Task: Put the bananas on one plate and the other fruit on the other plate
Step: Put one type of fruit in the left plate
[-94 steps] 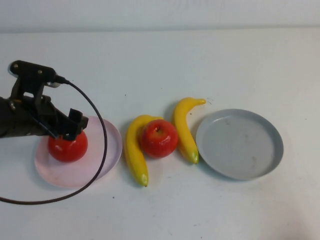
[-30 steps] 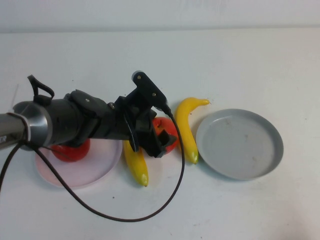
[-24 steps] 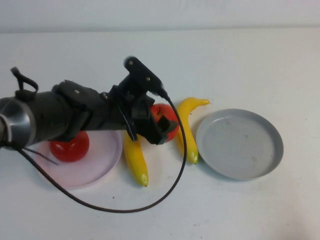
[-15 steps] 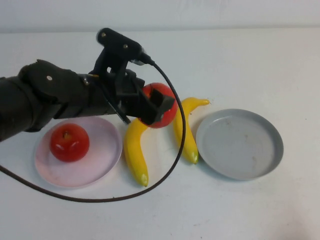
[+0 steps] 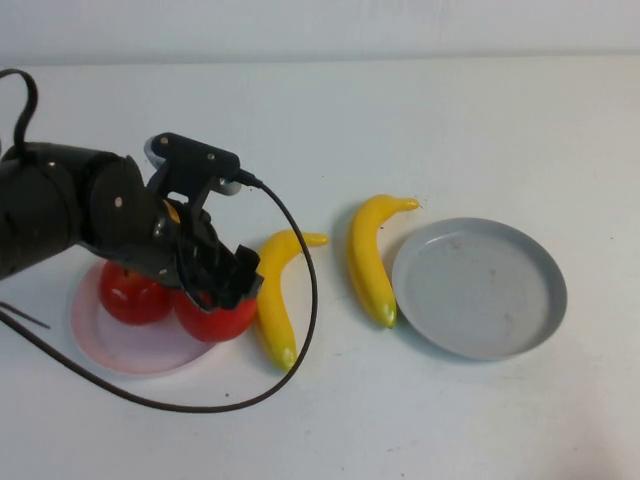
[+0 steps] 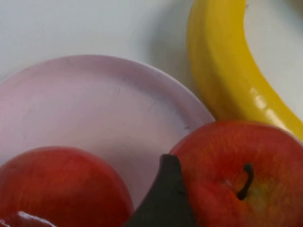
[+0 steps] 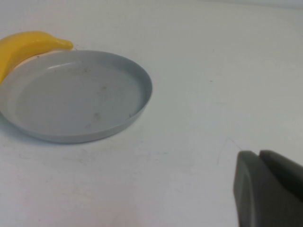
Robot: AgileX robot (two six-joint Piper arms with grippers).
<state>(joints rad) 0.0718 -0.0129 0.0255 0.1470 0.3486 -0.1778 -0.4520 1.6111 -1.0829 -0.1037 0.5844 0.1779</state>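
— So, holding what, that left gripper [image 5: 222, 290]?
— Pinching the second shiny round red apple [image 5: 213, 312], low over the near-right edge of the round pale pink shallow plate [image 5: 110, 352], right beside the first red apple [image 5: 130, 296] already resting there.
— Touching the plate yet?
— Hard to tell; in the left wrist view, half over the rim, close to the nearer curved glossy yellow plastic banana [image 5: 272, 298].
— Risk?
— Probably a release too near the rim: rolling off onto the white table [image 5: 330, 120], or nudging that banana. Maybe bumping the first apple too.
— Other banana?
— The second yellow banana [image 5: 368, 260], lying on the table, its lower end just beside the round grey-blue shallow plate [image 5: 549, 296], bare so far.
— Right gripper [image 7: 270, 191]?
— Parked off to the side, low over the table; fingers pressed together, holding nothing.
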